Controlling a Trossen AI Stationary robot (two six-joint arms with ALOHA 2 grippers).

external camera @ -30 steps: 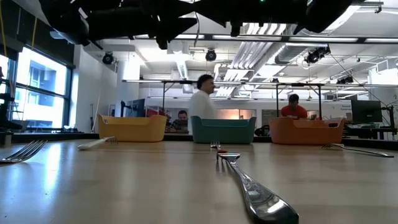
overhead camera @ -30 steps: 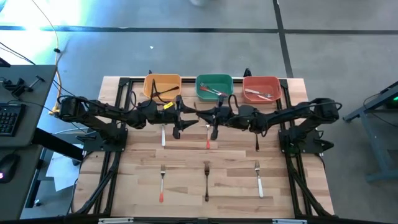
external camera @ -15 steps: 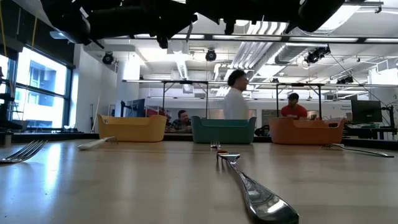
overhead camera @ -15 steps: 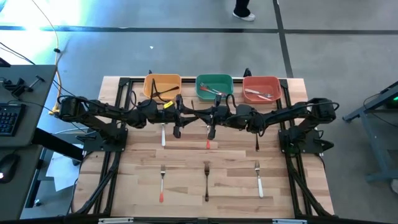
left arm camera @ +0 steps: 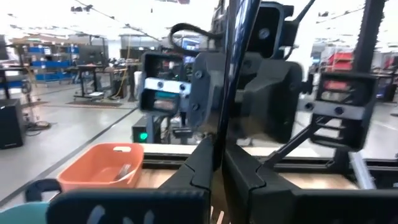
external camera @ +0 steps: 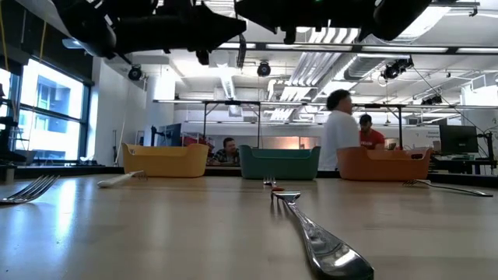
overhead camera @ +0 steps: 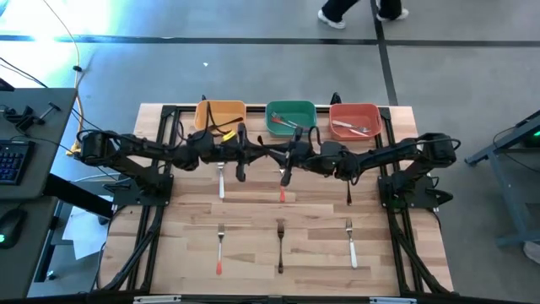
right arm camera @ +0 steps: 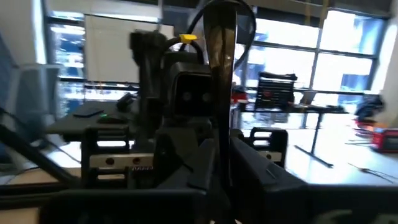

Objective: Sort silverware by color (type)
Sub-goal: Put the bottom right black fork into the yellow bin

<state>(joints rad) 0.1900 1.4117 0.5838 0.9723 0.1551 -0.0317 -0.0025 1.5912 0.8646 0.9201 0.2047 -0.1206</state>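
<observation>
My two grippers meet tip to tip in the air over the table's far middle. My left gripper (overhead camera: 246,160) (left arm camera: 219,163) is shut and my right gripper (overhead camera: 283,162) (right arm camera: 219,163) is starting to open on one black-handled spoon (right arm camera: 221,37). Its dark shaft (left arm camera: 231,74) runs between them. On the table below lie loose pieces of silverware: a white-handled one (overhead camera: 221,181), a red-handled one (overhead camera: 282,192) and a black one (overhead camera: 348,194). Nearer the front lie a red-handled fork (overhead camera: 219,249), a black fork (overhead camera: 280,245) and a white fork (overhead camera: 350,243). My left gripper pinches the spoon's dark shaft (left arm camera: 221,140) between its two fingers, coming level from the table's left. The shaft runs on past the fingers toward the right gripper, clear of the table. My right gripper has the spoon's shaft (right arm camera: 217,134) between its two fingers, coming level from the table's right. The spoon's head (right arm camera: 221,31) stands beyond the fingertips, in front of the left gripper.
Three bins stand in a row at the far edge: yellow (overhead camera: 221,114) with black pieces, green (overhead camera: 291,116) with red-handled ones, red (overhead camera: 354,120) with white-handled ones. Black frame rails run along both table sides. People are in the room beyond.
My left gripper has shut on the spoon that my right gripper held out. Both arms have stayed high over the far middle, drawn slightly closer together. A person in the room behind has walked from left to right.
</observation>
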